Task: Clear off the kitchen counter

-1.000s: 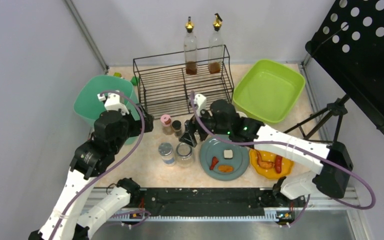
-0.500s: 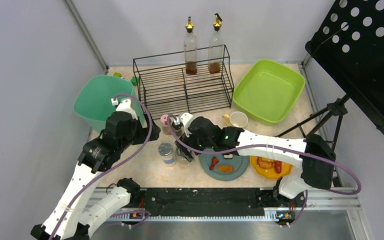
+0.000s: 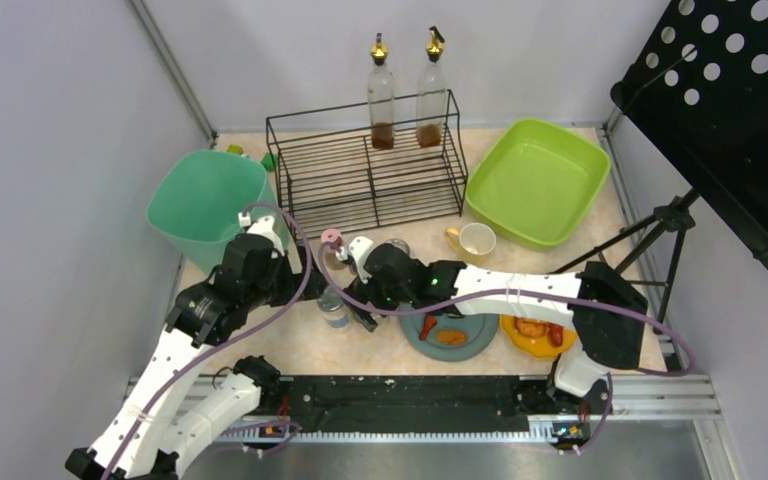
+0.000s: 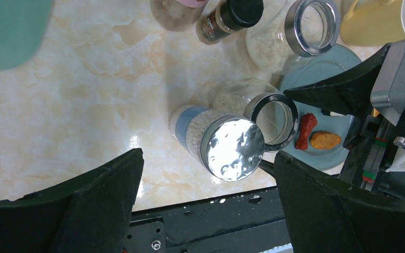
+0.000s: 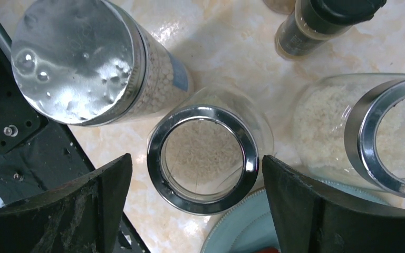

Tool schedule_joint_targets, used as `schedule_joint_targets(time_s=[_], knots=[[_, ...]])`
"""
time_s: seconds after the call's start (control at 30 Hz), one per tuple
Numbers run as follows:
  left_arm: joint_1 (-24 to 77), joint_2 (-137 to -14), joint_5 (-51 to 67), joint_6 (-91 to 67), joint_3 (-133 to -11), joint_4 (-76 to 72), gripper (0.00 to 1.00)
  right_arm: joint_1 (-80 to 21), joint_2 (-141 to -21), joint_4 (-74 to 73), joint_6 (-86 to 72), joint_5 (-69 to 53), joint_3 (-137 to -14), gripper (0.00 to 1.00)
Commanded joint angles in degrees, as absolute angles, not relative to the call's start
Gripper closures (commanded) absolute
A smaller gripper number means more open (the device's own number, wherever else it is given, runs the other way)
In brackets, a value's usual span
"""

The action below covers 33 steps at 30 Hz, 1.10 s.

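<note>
The table, a speckled cream slab, filled the middle of the overhead view and was far from cleared. On it, a black wire rack stood at 12 o'clock, a lime-green tub at 2 o'clock and a teal bin at 10 o'clock. A blue-grey plate with food scraps lay at 5 o'clock, with an orange plate just beside it.

Both arms reached into the jar cluster near the middle. The left end effector hung spread wide above a foil-topped jar, pinching nothing. The right end effector was spread too, one finger on each side of an open steel-rimmed jar without touching it.

The crowding looked like the main hazard. The foil-topped jar sat just beside the open one at its 10 o'clock, and a second open jar sat near it at 1 o'clock. A finger that came down slightly off line would likely clip a neighbour. The open jars held pale grains, so a knock or a slipping grip on smooth glass would probably spill them over the table. The two end effectors also hung close enough that they might collide. A black-capped spice bottle at 11 o'clock looked easy to topple.
</note>
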State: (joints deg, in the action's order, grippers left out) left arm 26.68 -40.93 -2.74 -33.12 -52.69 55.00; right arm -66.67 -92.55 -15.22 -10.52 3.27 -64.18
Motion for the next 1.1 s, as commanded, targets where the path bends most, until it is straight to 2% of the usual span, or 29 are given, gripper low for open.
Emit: schedule_joint_targets(time_s=[0.0, 0.23, 0.43, 0.6, 0.8, 1.07], knots=[[26.7, -39.4, -1.8, -33.9, -51.4, 54.5, 0.02, -67.5, -94.1, -9.9, -10.8, 5.1, -64.4, 0.09], [26.7, -39.0, -1.6, -34.4, -50.2, 54.0, 0.02, -67.6, -94.9, -10.2, -10.6, 5.0, -64.2, 0.14], [26.7, -39.7, -1.2, -34.6, -49.8, 53.0, 0.02, -67.6, -93.6, -9.9, -11.2, 5.8, -61.9, 0.25], [26.7, -40.3, -0.9, -34.9, -49.5, 51.9, 0.02, -67.5, -93.3, -10.5, -11.5, 5.5, -61.2, 0.42], [26.7, -41.5, -0.3, -35.0, -49.3, 50.6, 0.01, -67.7, -91.5, -10.9, -12.3, 6.5, -60.4, 0.69], [26.7, -44.6, 4.0, -34.3, -48.9, 48.4, 0.01, -69.0, -84.7, -15.5, -12.5, 9.6, -63.2, 0.73]])
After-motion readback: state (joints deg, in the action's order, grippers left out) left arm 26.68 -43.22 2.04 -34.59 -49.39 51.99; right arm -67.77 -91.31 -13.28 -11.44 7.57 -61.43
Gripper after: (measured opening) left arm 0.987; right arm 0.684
